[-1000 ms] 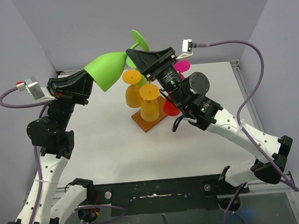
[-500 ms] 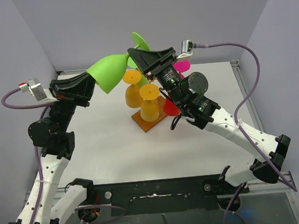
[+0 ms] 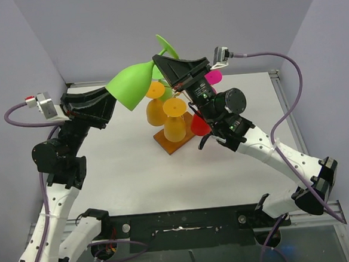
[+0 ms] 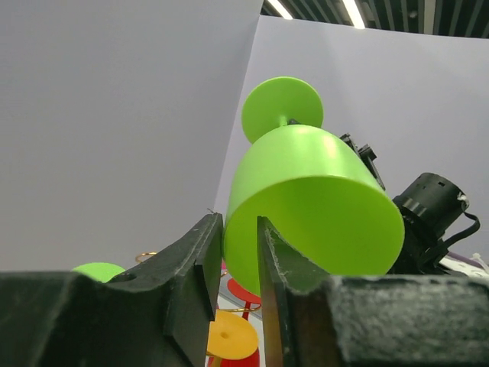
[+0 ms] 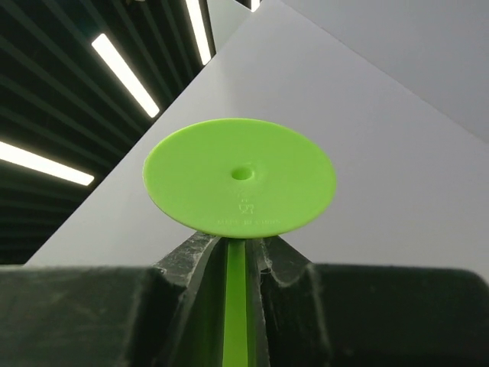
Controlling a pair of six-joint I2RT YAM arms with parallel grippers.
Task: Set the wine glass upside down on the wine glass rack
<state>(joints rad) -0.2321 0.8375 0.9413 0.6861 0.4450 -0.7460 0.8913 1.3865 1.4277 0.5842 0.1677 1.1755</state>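
A lime-green plastic wine glass (image 3: 129, 86) hangs in the air, tipped on its side, above and just left of the gold wire wine glass rack (image 3: 174, 145), which stands on a brown wooden base in the middle of the white bench (image 3: 129, 164). The right tool (image 5: 237, 245) clamps its stem just below the foot. The left tool (image 4: 238, 229) straddles the bowl's rim narrowly; whether it pinches cannot be told. Two orange plastic glasses (image 3: 175, 122) hang on the rack. Inverting and hanging the green one appears undone.

Orange glasses (image 3: 174, 128) upside down — red glass (image 3: 199, 126) and pink glass (image 3: 213, 76) nearby — white table (image 3: 123, 164)
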